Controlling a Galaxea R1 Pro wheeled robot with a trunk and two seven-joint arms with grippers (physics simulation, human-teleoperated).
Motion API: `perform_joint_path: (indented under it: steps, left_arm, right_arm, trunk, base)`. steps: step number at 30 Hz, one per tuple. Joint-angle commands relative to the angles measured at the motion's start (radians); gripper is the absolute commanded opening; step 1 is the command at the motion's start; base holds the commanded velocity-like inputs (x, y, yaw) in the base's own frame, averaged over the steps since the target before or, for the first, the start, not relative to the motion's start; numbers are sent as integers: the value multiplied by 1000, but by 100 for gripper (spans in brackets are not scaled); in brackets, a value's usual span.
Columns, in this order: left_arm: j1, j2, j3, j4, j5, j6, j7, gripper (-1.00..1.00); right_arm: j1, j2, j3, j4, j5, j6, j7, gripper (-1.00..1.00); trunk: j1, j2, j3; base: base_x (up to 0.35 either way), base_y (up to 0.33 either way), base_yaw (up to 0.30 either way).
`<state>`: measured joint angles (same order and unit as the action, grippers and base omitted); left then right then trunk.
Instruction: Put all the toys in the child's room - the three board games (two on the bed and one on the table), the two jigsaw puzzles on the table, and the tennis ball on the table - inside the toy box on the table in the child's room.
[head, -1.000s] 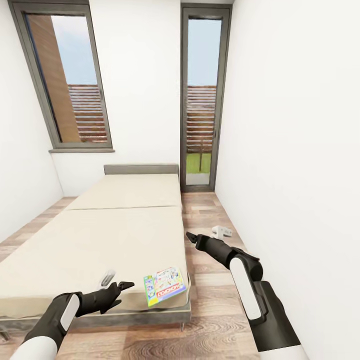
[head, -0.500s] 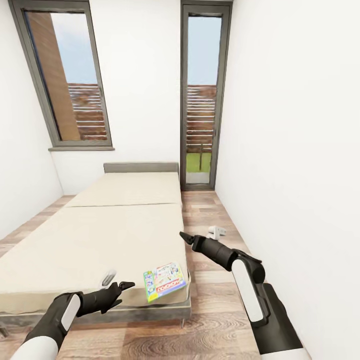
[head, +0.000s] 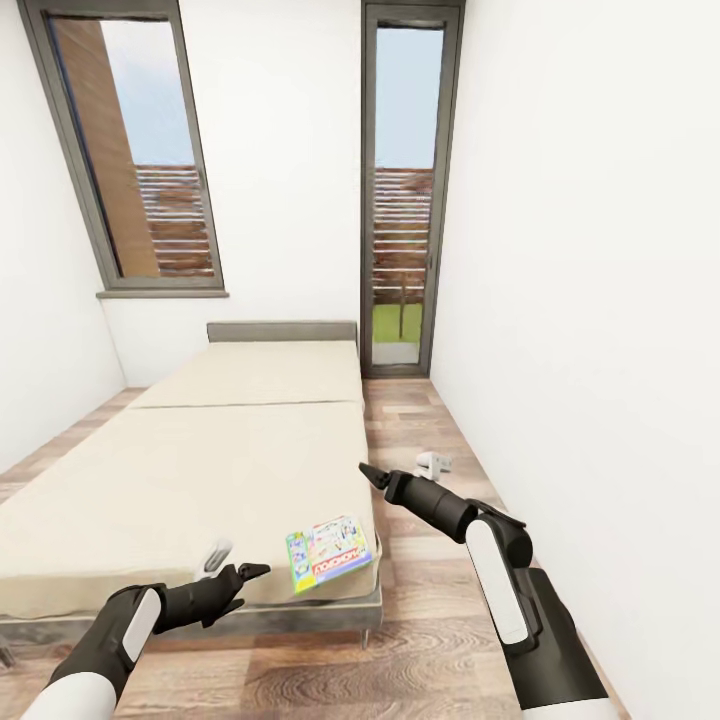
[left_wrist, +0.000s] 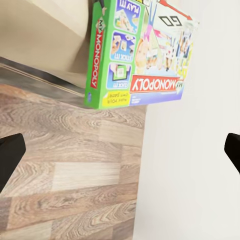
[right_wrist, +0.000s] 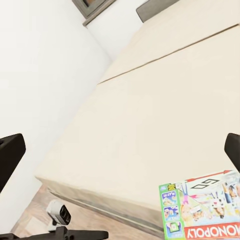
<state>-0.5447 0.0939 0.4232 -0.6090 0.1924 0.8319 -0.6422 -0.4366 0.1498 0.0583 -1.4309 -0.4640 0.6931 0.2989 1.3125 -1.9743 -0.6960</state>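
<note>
Monopoly board game (head: 329, 551) sitting flat on the near right corner of the bed (head: 200, 470), one corner poking a little past the mattress edge. Probably light and stiff, being a cardboard box, with a glossy lid that looks a bit slippery (so squeezing the flat faces top-down seems like a bad bet). Best guess for a hold: pinch across the thin side walls, or catch the overhanging corner from the floor side where there's room under it. Soft mattress underneath likely gives a bit, so pressing down could tip it.

Looks-wise: green side band with "Monopoly" in white letters, red banner on a mostly white lid, small cartoon panels in blue and yellow (left_wrist: 135, 55). Same box at the lower edge of the right wrist view (right_wrist: 200, 207).

Left gripper (head: 240, 578) low at the foot of the bed, just beside the box, empty, jaws spread wide going by the left wrist view. Right gripper (head: 372, 474) hovering over the bed's right edge beyond the box, also empty, jaws wide apart in its wrist view.

Nothing grabbed yet.
</note>
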Motion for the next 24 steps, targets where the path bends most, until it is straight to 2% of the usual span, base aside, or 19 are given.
perform_joint_path:
  steps: [1,24]
  left_arm:
    - [-1,-1,3,0,0,5,-4,100]
    - [-1,-4,2,0,2,6,-21,100]
  right_arm:
    - [-1,0,-1,-1,-1,5,1,100]
    - [-1,2,-2,1,0,2,-2,100]
  trunk:
    - [4,-8,-4]
    - [92,-169,-76]
  base:
    - [0,0,0]
    - [0,0,0]
